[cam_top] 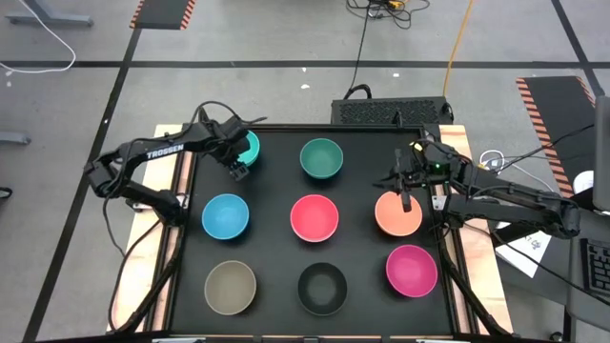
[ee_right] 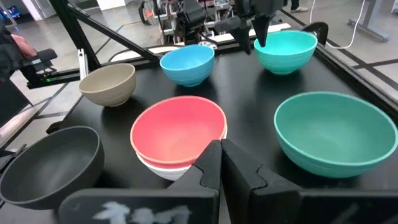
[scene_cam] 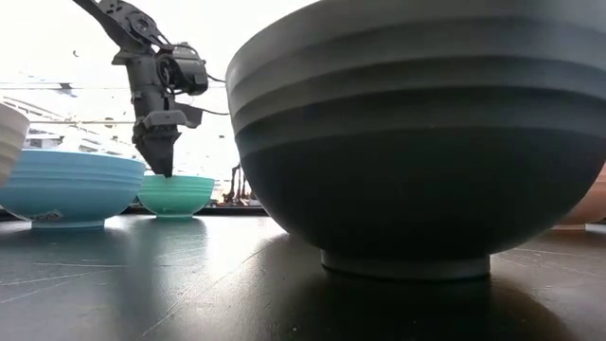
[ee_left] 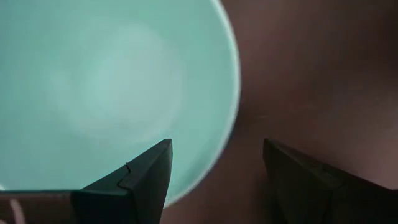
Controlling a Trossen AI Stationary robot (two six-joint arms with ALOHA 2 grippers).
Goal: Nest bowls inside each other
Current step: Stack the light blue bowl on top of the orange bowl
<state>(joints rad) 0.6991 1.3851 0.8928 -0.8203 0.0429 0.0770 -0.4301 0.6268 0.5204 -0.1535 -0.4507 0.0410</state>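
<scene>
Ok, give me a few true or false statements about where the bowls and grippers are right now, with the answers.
1. The left gripper is at the turquoise bowl's rim, jaws open. True.
2. The right gripper is open. False: it is shut, over the orange bowl.
3. The red-pink bowl sits nested in a white bowl. True.
4. The black bowl holds the tan bowl. False: they stand apart.

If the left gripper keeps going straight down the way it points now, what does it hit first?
Probably the rim of the turquoise bowl: the left gripper hangs open, one finger over the bowl, the other over the black table.
</scene>
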